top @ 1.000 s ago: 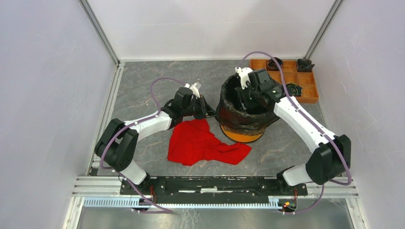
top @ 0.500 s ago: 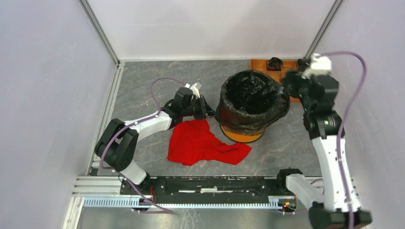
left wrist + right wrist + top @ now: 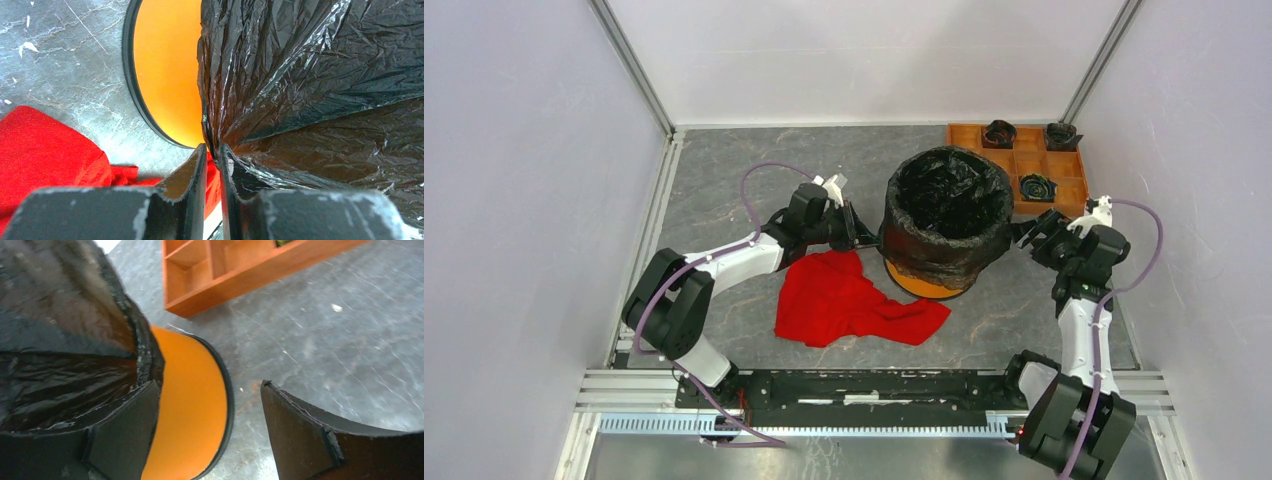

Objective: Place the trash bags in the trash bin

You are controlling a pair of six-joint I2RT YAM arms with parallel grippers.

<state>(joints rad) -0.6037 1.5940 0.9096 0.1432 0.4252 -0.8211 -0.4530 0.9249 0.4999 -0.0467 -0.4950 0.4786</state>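
Note:
The orange trash bin point(image 3: 927, 286) stands mid-table, and the glossy black trash bag point(image 3: 946, 200) lines its inside and drapes over the rim and down the outer wall. My left gripper point(image 3: 865, 238) is at the bin's left side, shut on a fold of the bag's hanging edge point(image 3: 212, 150). In the left wrist view the bag point(image 3: 310, 75) spreads out from the pinch, beside the bin's orange wall point(image 3: 165, 75). My right gripper point(image 3: 1030, 232) is low at the bin's right side, open point(image 3: 207, 385). Its left finger touches the bag point(image 3: 60, 340) beside the bin point(image 3: 192, 405).
A red cloth point(image 3: 849, 300) lies on the table in front of the bin, under my left forearm. An orange-brown compartment tray point(image 3: 1027, 165) with small rolled dark bundles point(image 3: 999, 132) sits at the back right, behind my right gripper. Frame walls bound both sides.
My right gripper came out of the bin's mouth, swung up and right, then dropped beside the bin's right wall with its jaws opened. The left gripper has kept its hold.

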